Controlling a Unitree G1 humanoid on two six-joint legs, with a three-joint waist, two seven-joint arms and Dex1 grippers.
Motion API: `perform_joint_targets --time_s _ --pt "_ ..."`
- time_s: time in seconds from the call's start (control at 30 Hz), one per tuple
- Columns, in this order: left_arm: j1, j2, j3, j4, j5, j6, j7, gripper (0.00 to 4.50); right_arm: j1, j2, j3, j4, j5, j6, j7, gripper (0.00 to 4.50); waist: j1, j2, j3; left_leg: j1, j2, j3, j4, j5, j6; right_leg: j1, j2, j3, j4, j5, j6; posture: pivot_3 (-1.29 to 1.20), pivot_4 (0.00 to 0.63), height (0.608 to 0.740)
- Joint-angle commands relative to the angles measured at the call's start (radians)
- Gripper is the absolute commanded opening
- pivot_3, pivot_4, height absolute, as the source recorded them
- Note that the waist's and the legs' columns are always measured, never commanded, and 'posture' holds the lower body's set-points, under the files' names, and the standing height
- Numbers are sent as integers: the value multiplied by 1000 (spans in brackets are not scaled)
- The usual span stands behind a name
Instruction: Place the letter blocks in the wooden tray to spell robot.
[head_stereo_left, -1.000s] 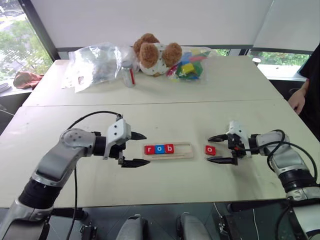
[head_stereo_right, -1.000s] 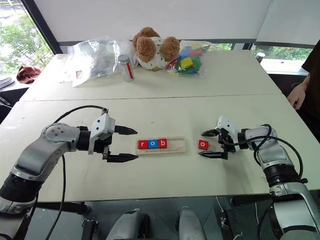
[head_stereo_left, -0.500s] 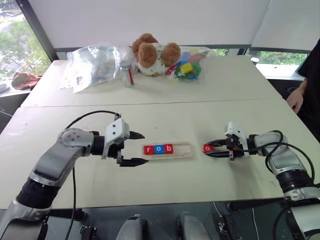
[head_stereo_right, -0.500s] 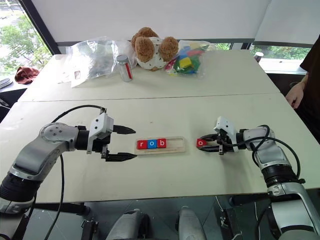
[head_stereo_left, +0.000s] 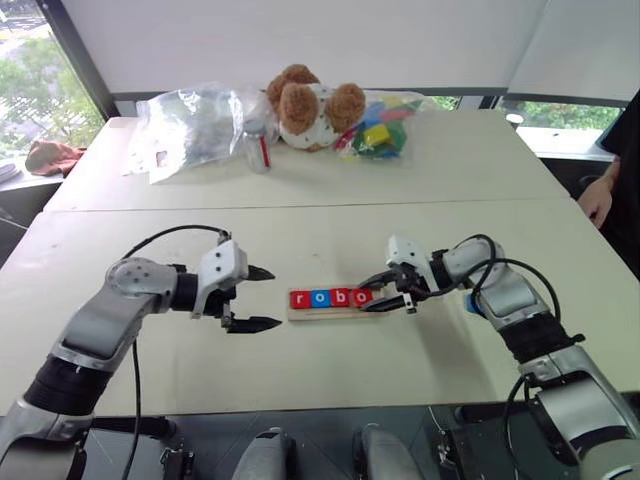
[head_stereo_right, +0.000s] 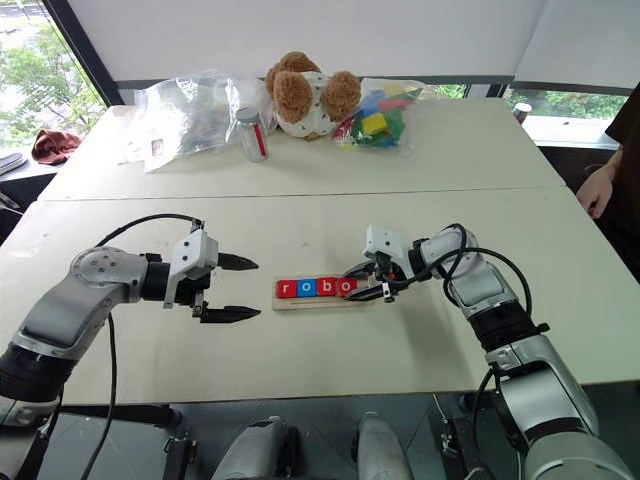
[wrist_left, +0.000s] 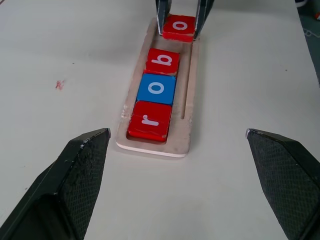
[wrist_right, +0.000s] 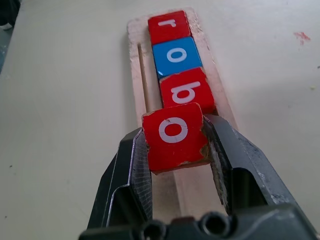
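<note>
Pale worktop (head_stereo_left: 320, 225), wooden tray (wrist_left: 186, 122) near its front edge. Left tool (head_stereo_left: 262, 298) spread wide, just beside tray's left end. Right tool (wrist_right: 176, 150) pinching red "o" block (wrist_right: 175, 134) over tray, next to seated r, o, b blocks (wrist_left: 156, 90).

My head pair looks down and forward over the table (head_stereo_left: 330, 225), well back from the wooden tray (head_stereo_left: 336, 299). My two wrist cameras sit close over that tray (wrist_left: 186, 125) from opposite ends, both sharing its row of letter blocks (wrist_right: 176, 54).
</note>
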Motion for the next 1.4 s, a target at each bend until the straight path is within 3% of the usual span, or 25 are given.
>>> perform_joint_targets --time_s 0.03,0.9,1.1,1.13,1.4 --pt "1 -6 27 -31 -8 0 21 4500 -57 23 1 51 -18 -54 7 1158 -1 0 0 0 0 0 0 0 0 0 0 0 0 0 0 0 150 740" --pt "-7 -25 20 -33 -5 -5 55 4500 -80 93 8 150 -68 -133 15 1158 -2 0 0 0 1 0 0 1 -1 -1 1 0 1 0 0 0 150 740" --pt "-7 -30 17 -35 -3 -4 57 4500 -69 86 1 124 -67 -138 -1 4253 -2 0 0 0 1 0 0 1 -1 -1 1 0 1 0 0 0 150 740" --pt "-8 -30 17 -35 -3 -5 57 4500 -68 81 -5 110 -62 -134 -4 4448 -2 0 0 0 1 0 0 1 -1 -1 1 0 1 0 0 0 150 740" --pt "-29 -44 5 -14 5 -14 54 4500 -53 51 -25 55 -66 -139 -32 4448 -1 0 0 0 0 0 0 1 -1 -1 1 0 1 0 0 0 150 740"
